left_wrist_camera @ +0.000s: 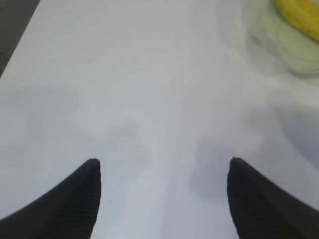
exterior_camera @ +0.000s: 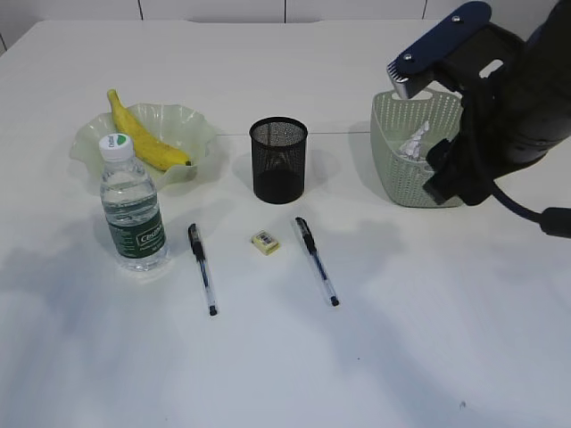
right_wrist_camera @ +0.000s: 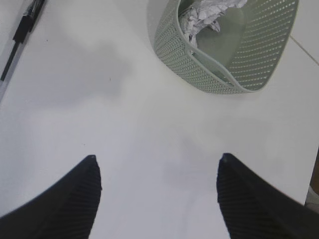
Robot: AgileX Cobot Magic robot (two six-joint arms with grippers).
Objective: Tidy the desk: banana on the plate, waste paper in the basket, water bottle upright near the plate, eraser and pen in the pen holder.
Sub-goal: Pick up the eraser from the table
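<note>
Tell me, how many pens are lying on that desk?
2. One pen lies between the water bottle and the eraser. The other pen lies right of the eraser, in front of the pen holder. I cannot see inside the holder.

Setting: an office-style desk arranged as a robot test station. The desk (exterior_camera: 285, 366) is plain white and evenly lit, with a pale panelled wall behind it at 12 o'clock. Stationery supports the office reading: a black mesh pen holder (exterior_camera: 278, 160) near centre, two pens (exterior_camera: 202, 267) (exterior_camera: 317, 260) and an eraser (exterior_camera: 265, 242) toward 6 o'clock. A green waste basket (exterior_camera: 412, 174) holding crumpled paper (exterior_camera: 416, 141) stands at 2 o'clock. A dark robot arm (exterior_camera: 508, 107) at 3 o'clock indicates a test setup.
</note>
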